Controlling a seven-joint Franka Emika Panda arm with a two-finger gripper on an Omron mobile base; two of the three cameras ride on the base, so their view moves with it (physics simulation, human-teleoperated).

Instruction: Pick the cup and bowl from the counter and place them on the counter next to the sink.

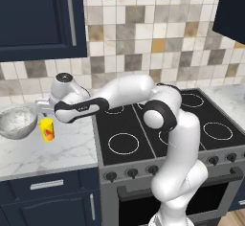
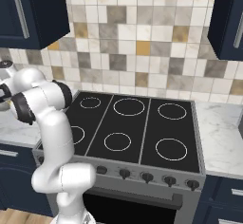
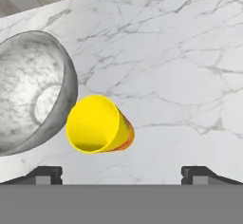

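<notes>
Claw [image 3: 121,174] apart above cup [image 3: 98,124] | bowl [image 3: 28,92] cut off at edge | counter [image 3: 190,76]

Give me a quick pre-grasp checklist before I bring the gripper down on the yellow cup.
1. Jaws open: ok, the gripper tips stand wide apart.
2. The cup upright on the counter: ok.
3. Cup centred between the tips: not ok, it sits off toward one tip.
4. Room beside the bowl: not ok, the hand view shows the cup close against its rim.
5. Gripper empty: ok.
6. Drop spot by the sink: cannot tell.
</notes>
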